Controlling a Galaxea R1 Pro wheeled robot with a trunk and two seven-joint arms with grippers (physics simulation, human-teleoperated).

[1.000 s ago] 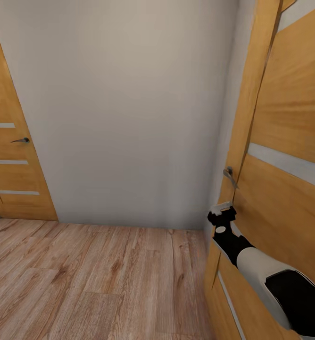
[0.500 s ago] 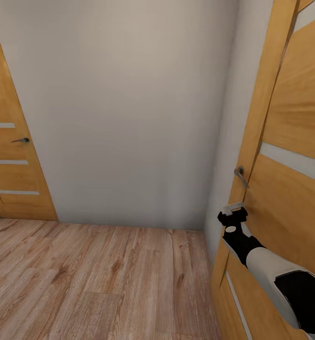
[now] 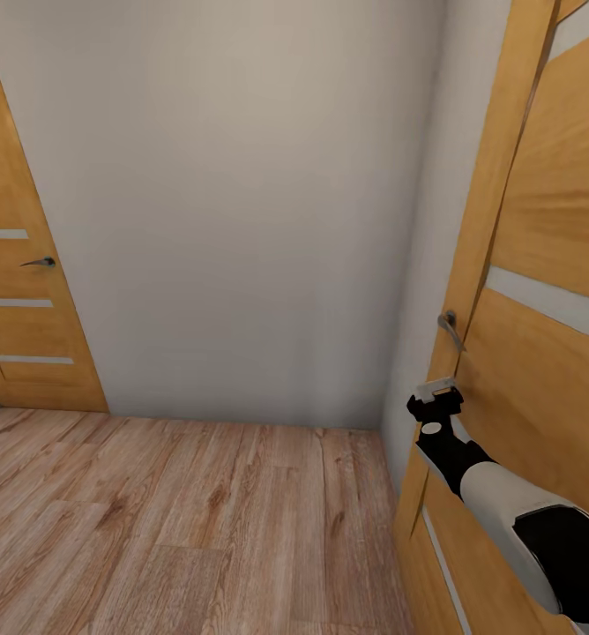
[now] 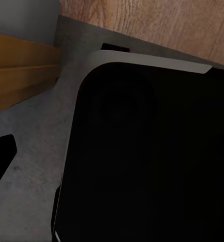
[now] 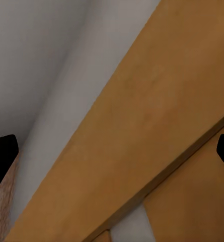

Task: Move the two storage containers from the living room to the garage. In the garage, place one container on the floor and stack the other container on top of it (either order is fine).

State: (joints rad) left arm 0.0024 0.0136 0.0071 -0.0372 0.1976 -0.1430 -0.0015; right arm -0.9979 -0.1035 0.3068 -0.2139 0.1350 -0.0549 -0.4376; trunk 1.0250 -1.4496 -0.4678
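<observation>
- The right gripper (image 3: pixel 435 394) is raised against the wooden door (image 3: pixel 541 353), just below its metal handle (image 3: pixel 451 329); in the right wrist view the two dark fingertips (image 5: pixel 2 160) sit wide apart with nothing between them.
- Left gripper: one dark fingertip (image 4: pixel 0 159) shows beside the robot's dark body; I cannot tell its state.
- Left of that door lies light wood-plank floor (image 3: pixel 180 520).
- Beyond stands a pale wall (image 3: pixel 233 220), then a second door (image 3: pixel 21 291).
</observation>
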